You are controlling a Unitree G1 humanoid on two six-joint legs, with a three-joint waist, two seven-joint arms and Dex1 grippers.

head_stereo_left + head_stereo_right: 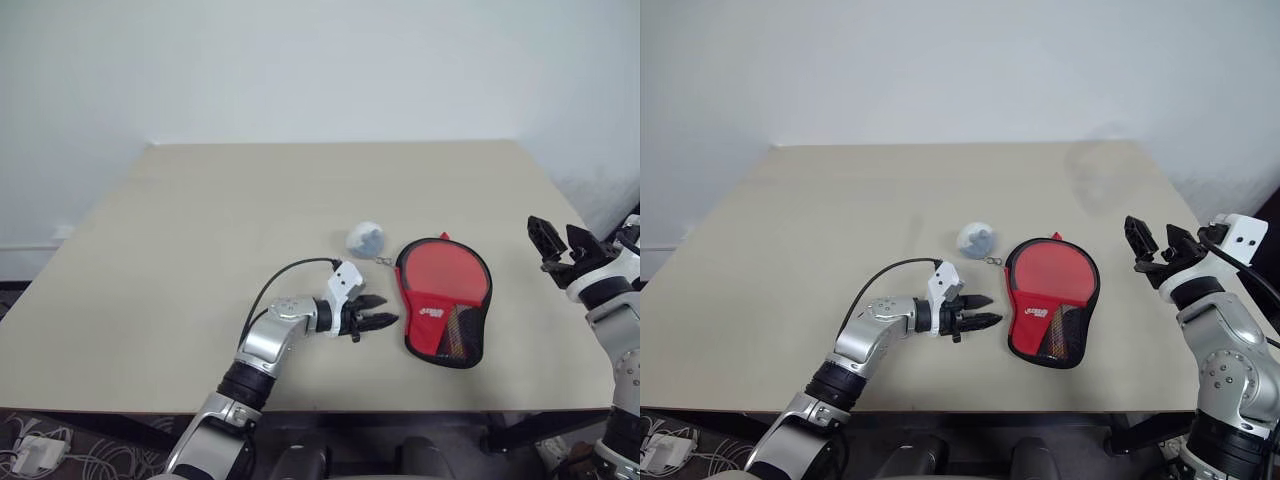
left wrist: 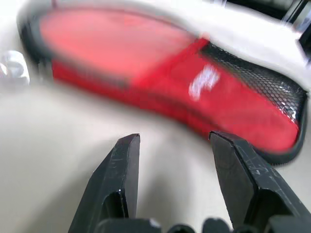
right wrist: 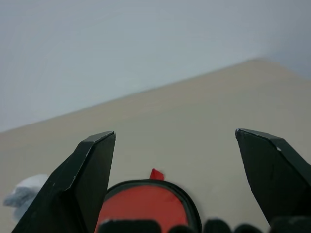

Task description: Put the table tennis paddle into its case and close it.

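Note:
The red case (image 1: 443, 300) lies flat on the table, with a black rim, a white logo and a black mesh patch on its near half. Its far half is a smooth red round area; I cannot tell whether that is the paddle's face or the cover, so the paddle is not told apart. My left gripper (image 1: 388, 311) hovers low over the table just left of the case, pointing at it, open and empty. In the left wrist view the case (image 2: 160, 73) lies just past the fingertips. My right gripper (image 1: 553, 235) is raised to the right of the case, open wide and empty.
A small grey roundish lump (image 1: 365, 238) with a short chain sits just left of the case's far end. The beige table (image 1: 200, 250) stretches wide to the left and back. Its right edge runs under my right arm.

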